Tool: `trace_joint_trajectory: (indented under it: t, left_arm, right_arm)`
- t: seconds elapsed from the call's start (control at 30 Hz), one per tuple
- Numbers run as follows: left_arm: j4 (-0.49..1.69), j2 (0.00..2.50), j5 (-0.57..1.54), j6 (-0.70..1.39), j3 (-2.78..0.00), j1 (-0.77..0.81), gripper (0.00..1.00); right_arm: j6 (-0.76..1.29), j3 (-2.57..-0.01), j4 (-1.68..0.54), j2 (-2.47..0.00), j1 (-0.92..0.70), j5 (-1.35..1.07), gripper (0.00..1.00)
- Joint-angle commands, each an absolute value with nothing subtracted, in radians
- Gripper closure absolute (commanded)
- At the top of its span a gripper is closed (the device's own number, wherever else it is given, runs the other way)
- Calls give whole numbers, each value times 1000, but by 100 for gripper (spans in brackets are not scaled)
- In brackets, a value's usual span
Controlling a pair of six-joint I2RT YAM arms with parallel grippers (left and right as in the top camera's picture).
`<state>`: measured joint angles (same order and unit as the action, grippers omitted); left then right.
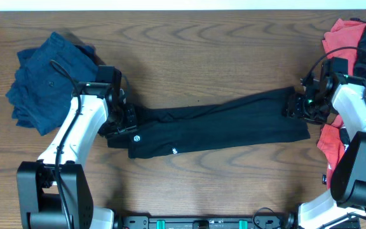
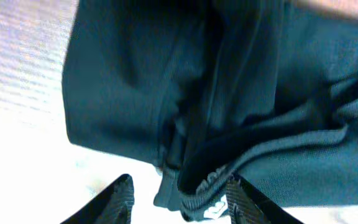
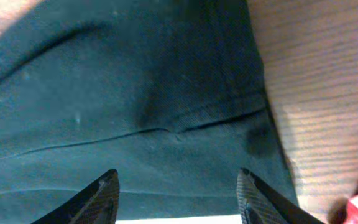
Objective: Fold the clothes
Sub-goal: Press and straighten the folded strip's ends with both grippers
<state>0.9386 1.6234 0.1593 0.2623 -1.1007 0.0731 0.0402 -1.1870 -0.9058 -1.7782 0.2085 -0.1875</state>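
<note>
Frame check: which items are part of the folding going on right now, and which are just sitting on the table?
In hand:
black trousers, spread out flat
left claw, open at the waistband end
right claw, open at the leg end

Lying about:
blue garment heap, far left
red and black clothes pile, right edge
Neither is gripped.

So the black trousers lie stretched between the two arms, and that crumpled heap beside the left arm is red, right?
Not quite. The heap beside the left arm is blue, as the overhead view shows; the red clothes lie by the right arm. The black trousers do lie stretched between the two arms.
</note>
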Motion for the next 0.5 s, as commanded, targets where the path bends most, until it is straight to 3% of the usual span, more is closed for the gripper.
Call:
trace_joint_trajectory:
  t: [0.0,0.2,0.47]
  left_arm:
    - [941,1625,133,267,-1117,68,49]
    - [941,1562,134,268,-1155,68,49]
    - [890,1489,239,268,-1153,69,53]
  right_arm:
    - [28,-1179,-918,-1761,199,-126,40]
    - [17,-1179,-923,-1761,204,-120,34]
    - [-173,-1179,-921,-1761,205,-120,25]
